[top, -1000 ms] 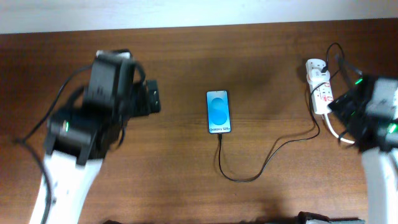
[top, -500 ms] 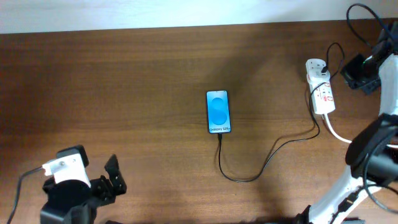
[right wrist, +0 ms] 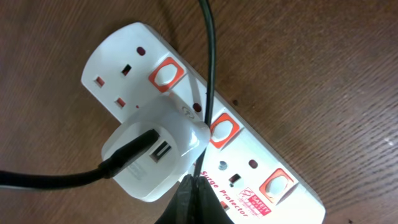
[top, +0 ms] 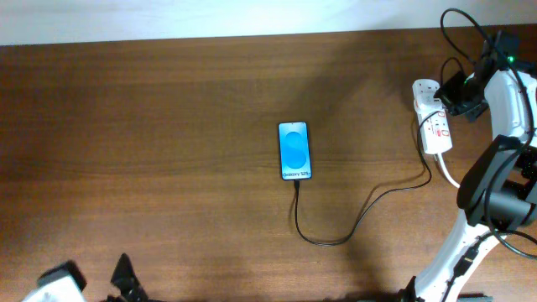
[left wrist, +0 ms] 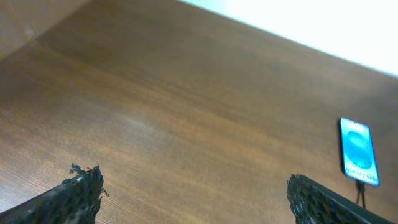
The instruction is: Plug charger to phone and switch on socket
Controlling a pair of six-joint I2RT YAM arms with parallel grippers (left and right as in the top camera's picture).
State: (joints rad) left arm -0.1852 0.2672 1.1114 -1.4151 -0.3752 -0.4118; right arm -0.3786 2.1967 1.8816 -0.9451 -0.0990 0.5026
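Left hand (left wrist: 193,184) spread wide and empty, right hand (right wrist: 194,196) seemingly closed at socket (right wrist: 227,130), charger (top: 336,236) in phone (top: 294,151)

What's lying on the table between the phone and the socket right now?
Only the charger cable, looping over the table from the phone toward the socket; that stretch is otherwise bare, as the overhead view shows.

You can read "Galaxy" at the phone (top: 294,151) screen's lower end, centre frame. On the socket (right wrist: 245,149), lower right, you see "Protector" and a "SAFETY" mark.
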